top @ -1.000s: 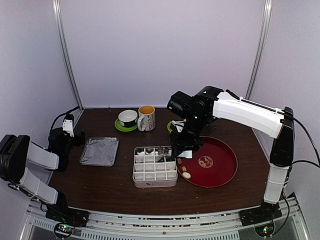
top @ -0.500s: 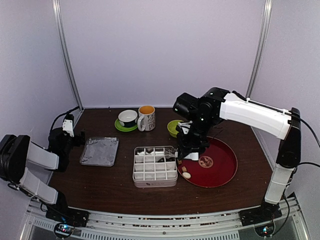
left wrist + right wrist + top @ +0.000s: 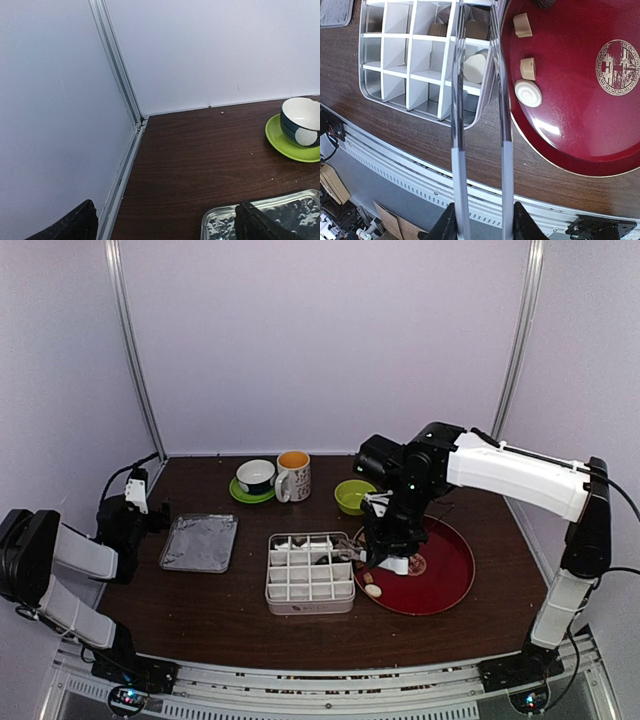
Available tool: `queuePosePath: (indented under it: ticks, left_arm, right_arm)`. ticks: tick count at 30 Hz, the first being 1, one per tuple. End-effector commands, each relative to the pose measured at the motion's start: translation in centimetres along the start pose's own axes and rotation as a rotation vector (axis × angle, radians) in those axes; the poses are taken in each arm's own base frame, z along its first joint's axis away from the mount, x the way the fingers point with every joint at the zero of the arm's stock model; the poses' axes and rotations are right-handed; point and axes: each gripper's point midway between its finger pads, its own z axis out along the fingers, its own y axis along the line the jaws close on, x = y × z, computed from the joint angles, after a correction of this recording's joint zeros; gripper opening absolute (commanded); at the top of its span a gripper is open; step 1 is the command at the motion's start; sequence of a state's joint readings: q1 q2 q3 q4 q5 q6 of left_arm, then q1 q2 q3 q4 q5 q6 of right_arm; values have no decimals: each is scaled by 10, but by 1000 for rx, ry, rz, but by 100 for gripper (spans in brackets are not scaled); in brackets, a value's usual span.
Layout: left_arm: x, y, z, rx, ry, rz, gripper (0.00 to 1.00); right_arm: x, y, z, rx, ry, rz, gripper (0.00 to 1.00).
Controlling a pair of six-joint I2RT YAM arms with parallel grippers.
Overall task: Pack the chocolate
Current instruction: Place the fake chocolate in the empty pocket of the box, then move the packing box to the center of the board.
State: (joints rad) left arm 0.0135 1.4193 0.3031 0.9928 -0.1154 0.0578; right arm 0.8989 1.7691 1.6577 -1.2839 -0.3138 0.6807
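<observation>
The right gripper [image 3: 481,226] is clenched on the metal tongs [image 3: 480,125]. Their two arms stand apart and run straight up the wrist view over the right-hand column of the divided box [image 3: 385,75], above a cream chocolate [image 3: 475,67] lying in a cell. The loose chocolate — a cream swirl [image 3: 528,93] and two tan pieces [image 3: 528,68] — sits on the red tray [image 3: 580,125] just beside the box, to the right of the tongs in that view, so the next pick likely needs a sideways shift. The left gripper [image 3: 165,217], spread and holding nothing, hangs well apart by the foil tray [image 3: 280,220] — the right arm is nearer.
</observation>
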Motion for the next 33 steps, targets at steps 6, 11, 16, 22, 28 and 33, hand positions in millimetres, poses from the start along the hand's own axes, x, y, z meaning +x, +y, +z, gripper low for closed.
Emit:
queuePosePath:
  ticks: [6,11,16,22,28,33]
  left_arm:
    - [-14,5,4,-9,-43,-15,98]
    - [-14,4,4,-9,-44,-15,98]
    - [-14,4,4,-9,-44,-15,98]
    - [-14,4,4,-9,-44,-15,98]
    - [-14,4,4,-9,-44,-15,98]
    - [-15,4,4,-10,-45,-16,98]
  right_arm:
    - [-11,-8,-17,39,-90,45,33]
    - [-10,-9,-32,22,-133,49,35]
    - [-10,-13,-28,37,-116,57,35]
    - [-14,-8,-16,29,-91,47,35]
    - [-16,3,-9,-13,-72,34,35]
    - [-11,2,-4,-11,-47,20,35]
